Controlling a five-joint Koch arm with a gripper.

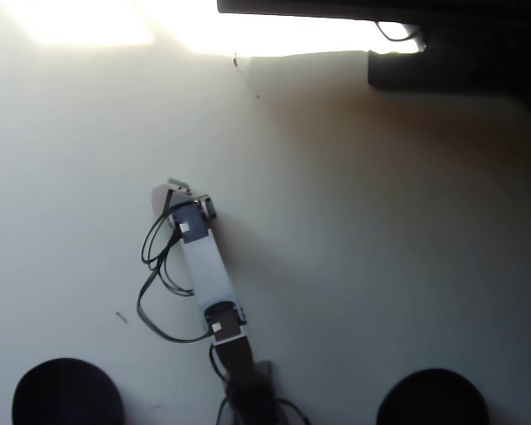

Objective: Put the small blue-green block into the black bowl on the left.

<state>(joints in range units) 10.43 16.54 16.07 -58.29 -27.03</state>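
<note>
In the overhead view the arm reaches up from the bottom edge, and its gripper [171, 192] sits left of centre on the pale table. Only a thin teal sliver of the small blue-green block [181, 186] peeks out at the gripper's upper edge; the gripper head covers everything else of it. The jaws lie under the head, so I cannot tell whether they are open or closed on the block. The black bowl [66, 394] on the left rests at the bottom left corner, far below the gripper.
A second, alike black bowl [434, 398] stands at the bottom right. Dark equipment [460, 44] fills the top right corner. Strong glare washes out the table's top edge. Black cables [155, 283] loop left of the arm.
</note>
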